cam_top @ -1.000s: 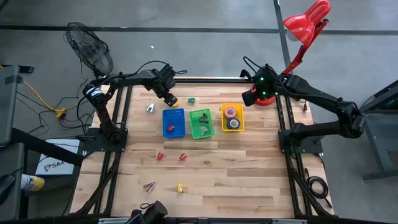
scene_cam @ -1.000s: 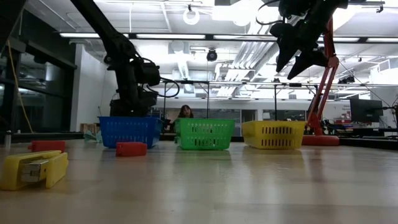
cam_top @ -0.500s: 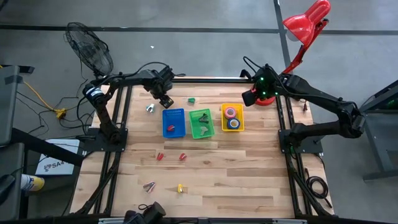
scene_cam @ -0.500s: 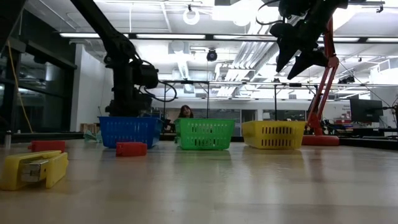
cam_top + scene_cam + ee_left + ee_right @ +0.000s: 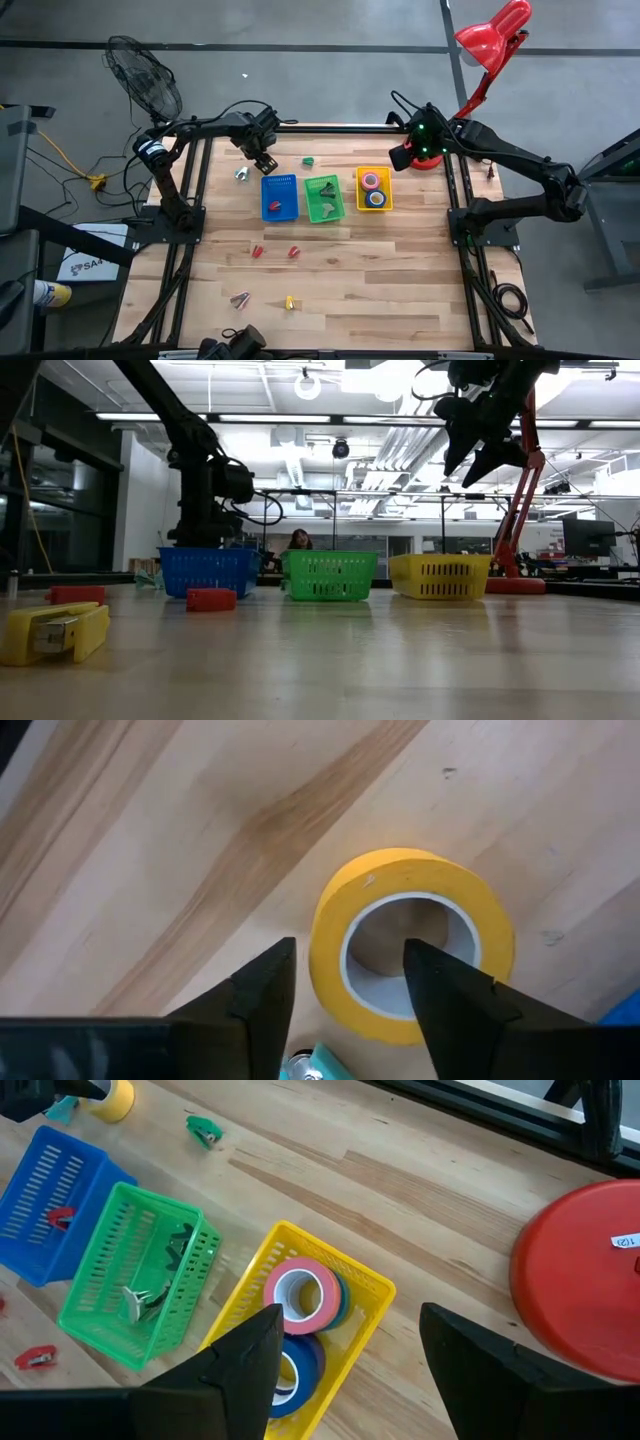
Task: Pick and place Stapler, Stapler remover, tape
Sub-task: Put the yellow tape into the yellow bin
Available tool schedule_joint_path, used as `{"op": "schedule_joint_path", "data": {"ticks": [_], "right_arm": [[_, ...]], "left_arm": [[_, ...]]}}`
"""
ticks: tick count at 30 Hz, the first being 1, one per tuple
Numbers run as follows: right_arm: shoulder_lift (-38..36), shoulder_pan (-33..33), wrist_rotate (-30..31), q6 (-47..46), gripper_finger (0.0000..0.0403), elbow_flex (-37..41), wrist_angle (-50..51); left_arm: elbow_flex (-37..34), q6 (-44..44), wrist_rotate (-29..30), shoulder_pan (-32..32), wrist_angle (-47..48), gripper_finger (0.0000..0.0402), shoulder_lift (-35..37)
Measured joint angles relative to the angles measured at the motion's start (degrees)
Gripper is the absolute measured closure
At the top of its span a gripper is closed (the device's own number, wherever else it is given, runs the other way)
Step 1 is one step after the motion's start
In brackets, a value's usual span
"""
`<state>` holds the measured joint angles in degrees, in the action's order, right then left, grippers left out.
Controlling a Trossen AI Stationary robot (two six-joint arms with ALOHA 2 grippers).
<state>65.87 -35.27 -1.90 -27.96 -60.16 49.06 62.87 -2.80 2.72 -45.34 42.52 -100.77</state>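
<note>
The left gripper [image 5: 340, 985] hangs right over the yellow tape [image 5: 412, 942], one finger in its hole, one outside, jaws apart, not yet clamped. If it closes off-centre, I reckon the roll skids away. The right gripper [image 5: 345, 1345] waits open above the yellow bin [image 5: 375, 1292]

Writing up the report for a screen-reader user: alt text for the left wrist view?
A yellow ring-shaped tape roll lies flat on the pale wooden table, seen from directly above. The left pincer hangs over it, its two dark fingers apart, framing the roll's near wall.
</note>
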Motion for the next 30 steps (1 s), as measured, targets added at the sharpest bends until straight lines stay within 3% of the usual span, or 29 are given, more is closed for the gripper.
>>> {"op": "schedule_joint_path", "data": {"ticks": [17, 30], "right_arm": [[0.0, 0.0, -0.2, 2.7, 0.0176, 0.0, 0.9], [0.0, 0.0, -0.1, 3.6, 0.0176, 0.0, 0.9]], "left_arm": [[0.0, -2.0, -0.2, 0.0, -0.1, 0.0359, 0.0], [0.0, -3.1, -0.4, 0.0, -0.1, 0.0362, 0.0]]}}
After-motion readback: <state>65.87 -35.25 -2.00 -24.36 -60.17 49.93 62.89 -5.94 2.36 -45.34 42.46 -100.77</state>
